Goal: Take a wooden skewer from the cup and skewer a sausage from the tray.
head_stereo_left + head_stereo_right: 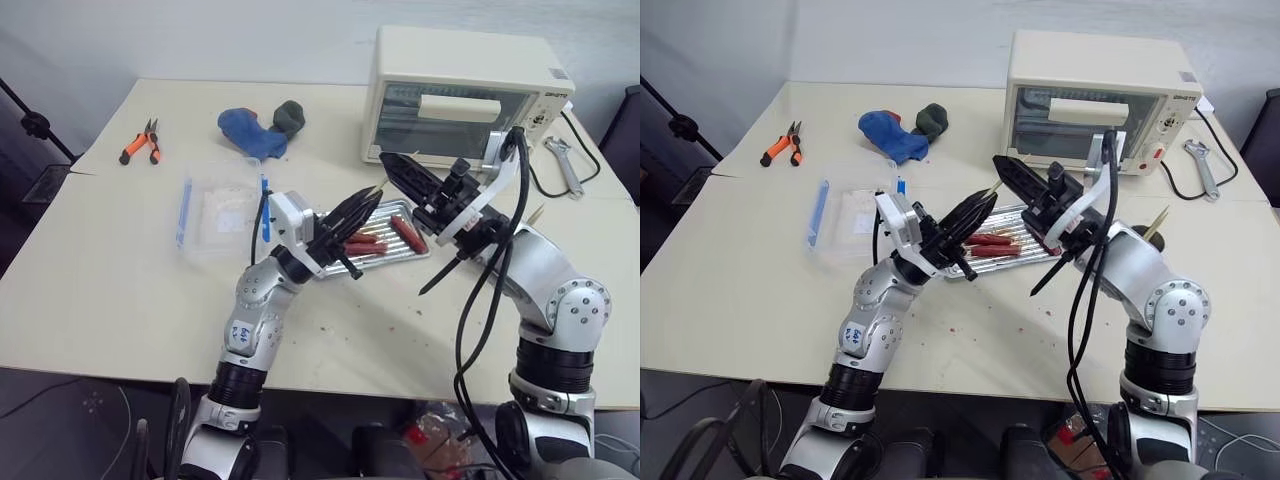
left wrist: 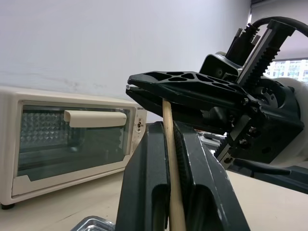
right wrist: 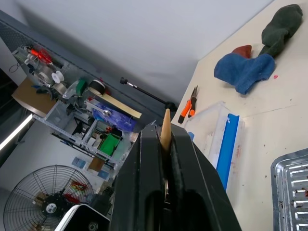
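2 grippers meet above the near edge of the tray, a shiny ribbed silver rectangle with a raised rim. Left gripper: black jaws closed on the wooden skewer, a thin, pale, round stick. Right gripper: jaws also pinched on the same stick, whose tan pointed tip shows between them in the right wrist view. Skewer's long axis runs up and away from the robot, rising from the left jaws to the right jaws above them. The sausage, plump, glossy red-brown, lies in the tray beside 2 or 3 thinner ones. Further out on the matte beige surface: clear plastic box with blue strips, blue cloth, orange-handled pliers, cream oven; its label is unreadable.
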You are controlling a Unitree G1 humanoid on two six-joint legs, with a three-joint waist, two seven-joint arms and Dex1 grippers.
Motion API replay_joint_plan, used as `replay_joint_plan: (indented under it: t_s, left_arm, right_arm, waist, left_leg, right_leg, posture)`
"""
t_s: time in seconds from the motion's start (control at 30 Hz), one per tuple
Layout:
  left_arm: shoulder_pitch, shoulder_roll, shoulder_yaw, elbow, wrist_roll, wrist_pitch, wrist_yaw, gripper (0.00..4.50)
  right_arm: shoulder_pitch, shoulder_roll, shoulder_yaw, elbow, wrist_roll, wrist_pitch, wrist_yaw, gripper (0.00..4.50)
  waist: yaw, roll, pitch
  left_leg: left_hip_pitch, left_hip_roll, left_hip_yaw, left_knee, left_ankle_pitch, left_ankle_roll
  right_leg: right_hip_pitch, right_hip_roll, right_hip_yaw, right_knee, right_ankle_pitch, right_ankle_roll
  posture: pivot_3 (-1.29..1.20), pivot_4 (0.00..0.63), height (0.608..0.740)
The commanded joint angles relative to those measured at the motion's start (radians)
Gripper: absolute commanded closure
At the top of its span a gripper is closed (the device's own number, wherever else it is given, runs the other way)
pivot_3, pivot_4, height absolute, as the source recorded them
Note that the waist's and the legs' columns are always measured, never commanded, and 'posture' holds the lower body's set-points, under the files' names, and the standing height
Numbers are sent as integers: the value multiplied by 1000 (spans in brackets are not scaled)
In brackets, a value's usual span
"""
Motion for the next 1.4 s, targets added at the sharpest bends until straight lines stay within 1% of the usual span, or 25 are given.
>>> replay_joint_plan:
  t_s: [0.03,0.17,0.2,0.3,0.33,0.37,0.47,0.57,0.6,0.67,0.77,0.83,0.9,0.97,1.03,1.1,1.27,1.33,1.4]
  left_arm:
    - [-31,47,42,-61,-27,15,-12,4500]
    - [11,207,89,-113,-82,98,-111,4500]
    - [33,251,105,-133,-101,123,-135,4500]
    - [129,399,196,-202,-185,221,-190,4500]
    - [159,437,222,-220,-211,250,-200,4500]
    - [200,478,255,-234,-228,271,-213,4500]
    - [297,554,320,-262,-263,310,-238,4500]
    - [388,591,389,-273,-284,327,-241,4500]
    - [409,596,410,-277,-288,330,-234,4500]
    - [449,600,449,-287,-301,336,-219,4500]
    - [495,602,485,-304,-312,347,-208,4500]
    - [505,600,493,-312,-318,356,-201,4500]
    - [502,596,494,-316,-322,363,-191,4500]
    - [492,590,481,-319,-319,367,-183,4500]
    - [470,582,464,-318,-315,369,-174,4500]
    - [445,574,451,-314,-312,370,-165,4500]
    - [420,553,424,-309,-302,367,-156,4500]
    - [419,544,413,-311,-297,363,-154,4500]
    - [419,537,402,-311,-290,359,-150,4500]
  right_arm:
    - [22,-70,-1,-83,14,51,147,3414]
    - [106,-193,-32,-120,-160,45,271,2024]
    - [141,-230,-40,-135,-203,46,321,1583]
    - [291,-337,-84,-195,-371,12,507,612]
    - [339,-351,-100,-211,-419,-21,569,258]
    - [403,-355,-119,-230,-498,-83,649,39]
    - [566,-373,-128,-249,-735,-246,827,39]
    - [737,-373,-117,-163,-1003,-495,1006,39]
    - [786,-371,-125,-138,-1030,-532,1068,39]
    - [853,-353,-147,-81,-1081,-610,1133,39]
    - [896,-344,-159,-24,-1144,-683,1172,39]
    - [877,-340,-148,-25,-1156,-690,1173,39]
    - [812,-351,-112,-63,-1144,-632,1144,39]
    - [696,-375,-56,-99,-1160,-518,1063,39]
    - [544,-377,-7,-115,-1135,-346,947,39]
    - [397,-376,56,-111,-1143,-218,888,39]
    - [99,-326,205,15,-1242,-36,787,39]
    - [22,-316,254,92,-1288,-5,782,39]
    - [-48,-299,291,189,-1337,-11,783,39]
  waist:
    - [0,0,0]
    - [-2,0,0]
    - [-1,0,0]
    - [-1,0,0]
    - [-1,0,0]
    - [0,0,0]
    - [1,0,0]
    - [6,0,0]
    - [6,0,0]
    - [4,0,0]
    - [2,0,0]
    - [-3,0,0]
    - [-8,0,1]
    - [-14,0,1]
    - [-17,0,1]
    - [-18,0,1]
    - [-15,0,1]
    - [-11,0,1]
    - [-10,0,1]
  left_leg:
    - [0,0,0,0,0,0]
    - [0,1,0,-1,0,0]
    - [0,1,0,-1,0,0]
    - [0,1,-1,-3,0,0]
    - [0,1,-1,-3,0,0]
    - [0,1,-1,-4,0,0]
    - [1,0,-1,-4,0,0]
    - [5,0,-2,-3,-1,1]
    - [8,0,-2,-3,-1,2]
    - [12,0,-3,-4,-4,7]
    - [16,0,-2,-5,-5,7]
    - [18,0,-2,-6,-5,6]
    - [21,1,-2,-7,-4,5]
    - [21,1,-1,-8,-4,4]
    - [21,1,-2,-8,-3,1]
    - [20,1,-2,-8,0,-3]
    - [17,1,-2,-11,0,-4]
    - [17,1,-2,-12,0,-3]
    - [16,0,-2,-12,-1,-3]
  right_leg:
    - [0,0,0,0,0,0]
    - [0,1,0,0,0,0]
    - [0,1,0,-1,0,0]
    - [0,1,0,-2,0,0]
    - [0,1,0,-4,0,0]
    - [0,0,0,-5,0,0]
    - [2,0,0,-7,0,0]
    - [7,-1,-1,-11,0,0]
    - [10,-1,-1,-12,0,0]
    - [16,-1,-1,-15,0,0]
    - [18,-1,0,-15,0,0]
    - [19,-1,0,-15,0,-1]
    - [21,-1,1,-15,-1,-1]
    - [21,-1,1,-15,0,-2]
    - [21,-1,0,-14,0,-2]
    - [19,-1,0,-14,0,-2]
    - [15,-1,-1,-15,0,-3]
    - [15,-1,-1,-15,0,-3]
    - [15,-2,-1,-15,0,-3]
  posture:
    - [0,150,740]
    - [0,150,740]
    - [0,150,740]
    - [0,150,740]
    - [0,150,740]
    - [0,150,740]
    - [0,150,740]
    - [0,150,740]
    - [0,150,740]
    - [0,150,740]
    - [0,150,740]
    - [0,150,740]
    - [0,150,740]
    - [0,150,740]
    - [0,150,740]
    - [0,150,740]
    - [0,150,740]
    - [0,150,740]
    - [0,150,740]
